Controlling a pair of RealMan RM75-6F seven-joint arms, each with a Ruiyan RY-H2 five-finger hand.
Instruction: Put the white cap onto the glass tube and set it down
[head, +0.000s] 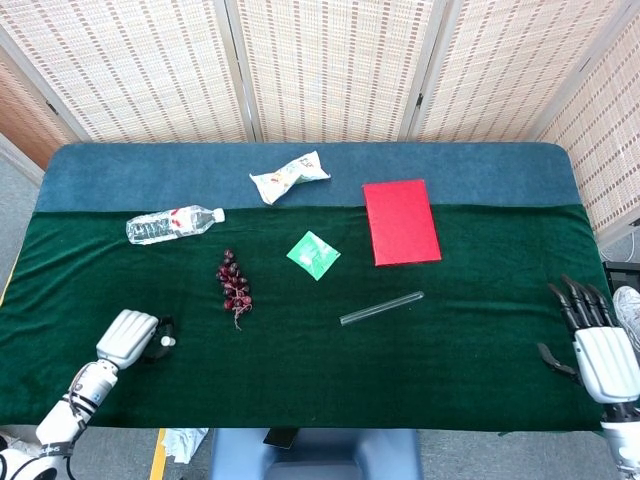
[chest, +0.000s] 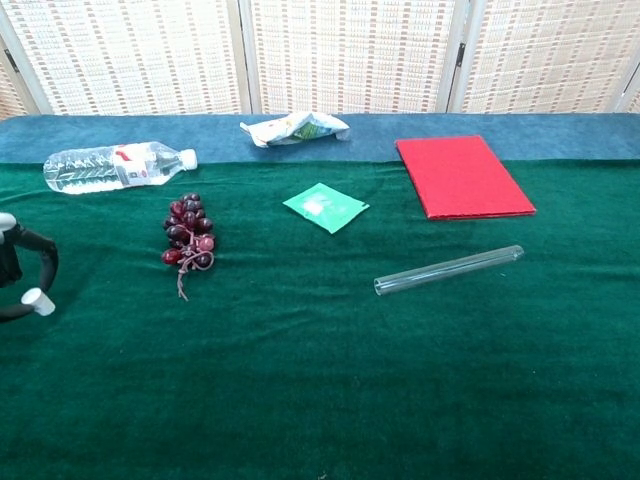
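Note:
The glass tube (head: 382, 308) (chest: 449, 270) lies empty on the green cloth, right of centre, its open end toward the left. At the near left corner my left hand (head: 128, 338) (chest: 20, 272) pinches the small white cap (head: 168, 342) (chest: 38, 301) between its dark fingertips, just above the cloth. The tube is far to the right of that hand. Fingers spread and holding nothing, my right hand (head: 597, 345) hangs at the table's right edge and shows only in the head view.
A water bottle (chest: 115, 165) lies at the back left, with a bunch of grapes (chest: 188, 235) in front of it. A green packet (chest: 325, 207) sits mid-table, a red book (chest: 463, 176) at the back right, and a crumpled wrapper (chest: 295, 128) on the blue strip.

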